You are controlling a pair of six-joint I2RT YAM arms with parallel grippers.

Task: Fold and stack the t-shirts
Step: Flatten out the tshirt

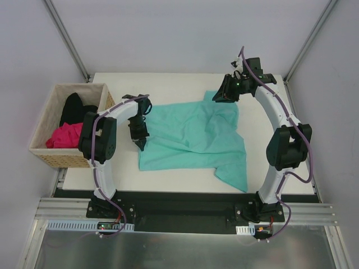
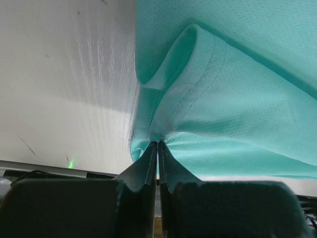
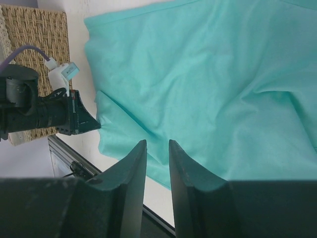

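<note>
Three t-shirts are in view. One teal t-shirt (image 1: 193, 134) lies spread, with wrinkles, in the middle of the worktop (image 1: 168, 84). One magenta t-shirt (image 1: 66, 135) and one black t-shirt (image 1: 73, 107) lie crumpled in the one wicker basket (image 1: 50, 154) at the left edge. There are two arms. The left pincer (image 1: 140, 144) is closed on the left edge of the teal t-shirt. The right pincer (image 1: 220, 96) hangs over its far right corner, jaws a little apart, nothing between them.

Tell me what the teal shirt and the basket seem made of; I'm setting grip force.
The teal shirt: thin matte knit, probably synthetic mesh; fine pinholes and a stitched hem show. The basket: woven wicker or similar fibre, matte tan; plaited strands visible.
</note>
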